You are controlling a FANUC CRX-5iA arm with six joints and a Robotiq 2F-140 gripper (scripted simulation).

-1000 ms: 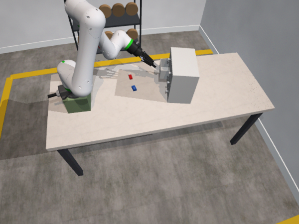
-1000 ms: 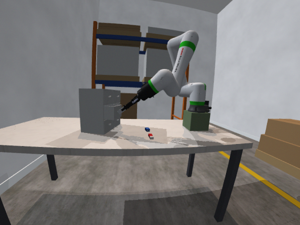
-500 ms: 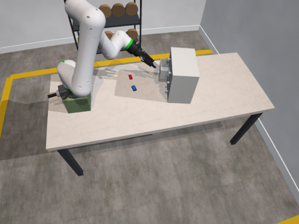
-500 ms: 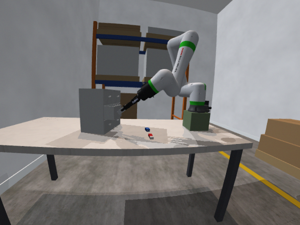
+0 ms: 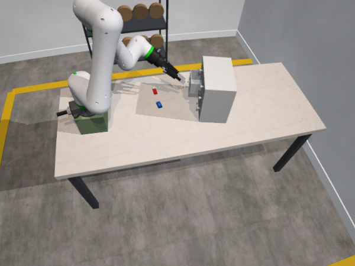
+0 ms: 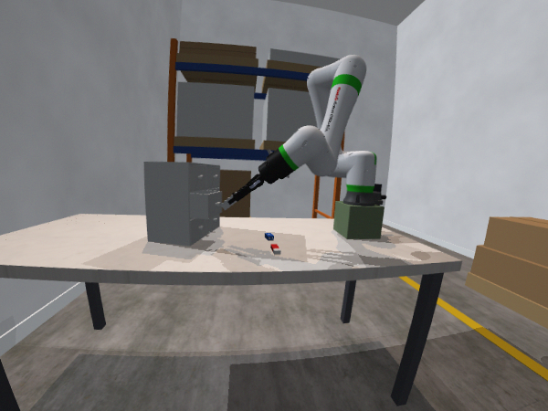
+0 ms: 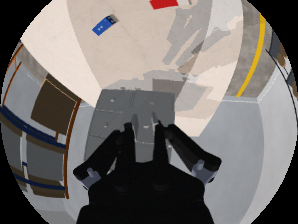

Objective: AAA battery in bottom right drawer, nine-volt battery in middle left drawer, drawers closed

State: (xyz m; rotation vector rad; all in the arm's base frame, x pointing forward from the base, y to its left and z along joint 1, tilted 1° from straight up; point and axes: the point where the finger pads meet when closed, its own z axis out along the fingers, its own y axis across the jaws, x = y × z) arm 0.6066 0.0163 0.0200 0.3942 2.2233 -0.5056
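Pincer [image 5: 180, 79] [image 6: 225, 205] [image 7: 144, 119] slightly open, nothing gripped, at pulled-out left middle drawer [image 5: 194, 86] [image 6: 206, 205] [image 7: 145, 139]. Blue battery [image 5: 159, 104] [image 6: 269, 236] [image 7: 104, 25], red battery [image 5: 154, 91] [image 6: 275, 247] [image 7: 164, 4] on bench [image 5: 142, 142] [image 6: 247, 276] [image 7: 135, 55]. Backing off crooked could snag the knob, dragging the drawer out.

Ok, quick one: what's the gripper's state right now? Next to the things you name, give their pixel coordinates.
Gripper [image 5: 179, 79] [image 6: 224, 205] [image 7: 144, 119]: open by a narrow gap, holding nothing, its fingertips by the front of the pulled-out drawer [image 5: 194, 86] [image 6: 207, 205] [image 7: 146, 141].
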